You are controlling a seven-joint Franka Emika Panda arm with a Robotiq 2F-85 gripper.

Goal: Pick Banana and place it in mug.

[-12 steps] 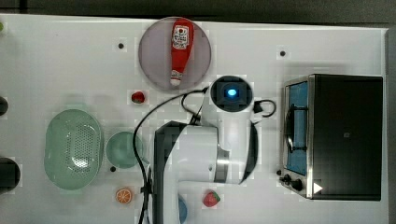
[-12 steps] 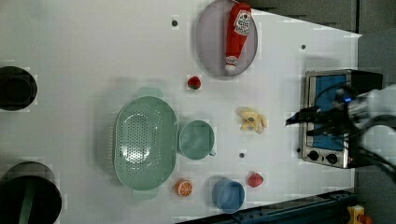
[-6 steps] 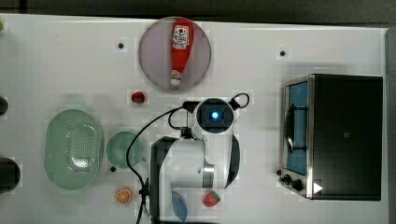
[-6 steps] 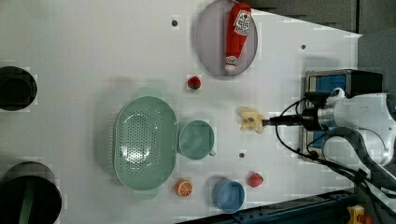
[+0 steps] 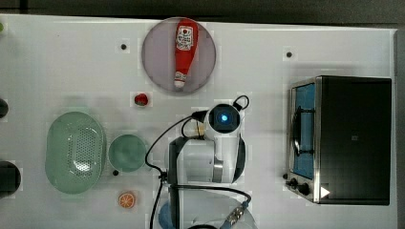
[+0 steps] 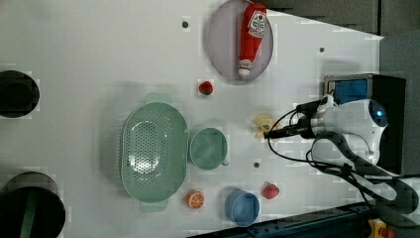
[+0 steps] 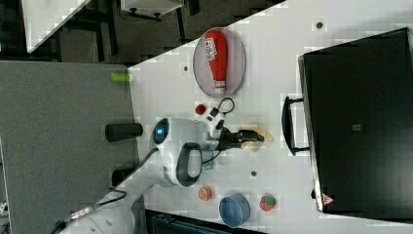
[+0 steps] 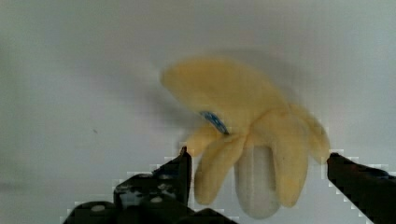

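The yellow peeled banana (image 6: 262,123) lies on the white table between the green mug (image 6: 208,148) and the toaster oven (image 6: 364,91). My gripper (image 6: 271,133) hangs right over it, open. In the wrist view the banana (image 8: 252,135) sits close up, and the two black fingertips (image 8: 180,170) stand apart on either side of its near end without pressing it. In the right view the gripper (image 7: 247,138) reaches onto the banana (image 7: 260,133). In the top view my arm covers the banana, and the mug (image 5: 126,152) stands to the arm's left, upright and empty.
A ketchup bottle (image 5: 184,50) lies on a grey plate (image 5: 157,57). A green colander (image 5: 75,152) sits beside the mug. A strawberry (image 5: 140,99), an orange half (image 5: 126,200), a blue bowl (image 6: 242,207) and a red fruit (image 6: 270,191) are scattered about.
My arm came down over the banana. The fingers have stayed open, and the banana has not moved.
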